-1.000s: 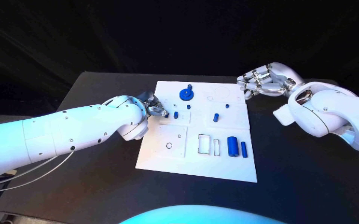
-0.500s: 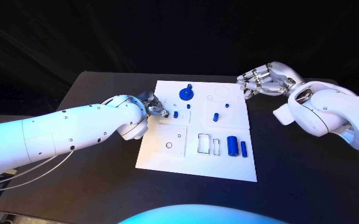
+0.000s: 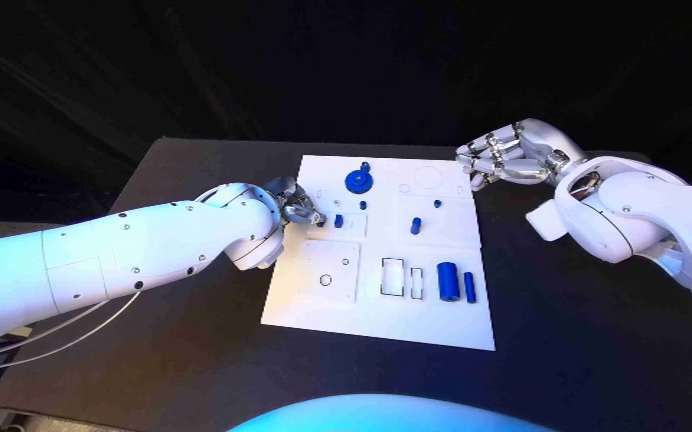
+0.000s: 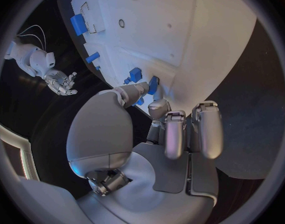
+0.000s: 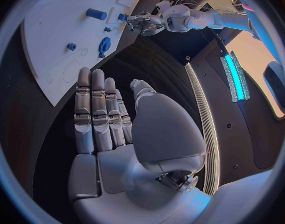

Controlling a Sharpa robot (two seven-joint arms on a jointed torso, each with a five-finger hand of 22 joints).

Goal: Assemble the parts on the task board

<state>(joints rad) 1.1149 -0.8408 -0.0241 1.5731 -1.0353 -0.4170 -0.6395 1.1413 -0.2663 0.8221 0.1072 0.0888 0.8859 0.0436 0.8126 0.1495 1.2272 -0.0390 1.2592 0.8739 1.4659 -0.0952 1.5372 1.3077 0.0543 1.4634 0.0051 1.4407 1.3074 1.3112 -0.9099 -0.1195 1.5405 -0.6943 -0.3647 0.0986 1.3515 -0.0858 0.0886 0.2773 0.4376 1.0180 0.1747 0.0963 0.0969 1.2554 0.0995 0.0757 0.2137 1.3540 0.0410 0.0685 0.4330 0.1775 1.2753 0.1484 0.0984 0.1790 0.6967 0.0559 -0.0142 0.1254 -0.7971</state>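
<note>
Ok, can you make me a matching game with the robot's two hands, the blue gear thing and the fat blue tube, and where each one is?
Things:
1. left silver hand
2. right silver hand
3. round blue gear
4. thick blue cylinder

Places or states:
A. lying near the white task board's near right corner
B. off the board's far right corner, holding nothing
C. on the board's far part
D. at the board's left edge, by a small blue part

Pairs: 1-D, 2-B, 3-C, 4-A

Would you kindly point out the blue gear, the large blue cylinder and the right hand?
blue gear (image 3: 356, 184), head view, its toothed disc.
large blue cylinder (image 3: 449, 281), head view, mid-body.
right hand (image 3: 500, 159), head view, its palm.
</note>
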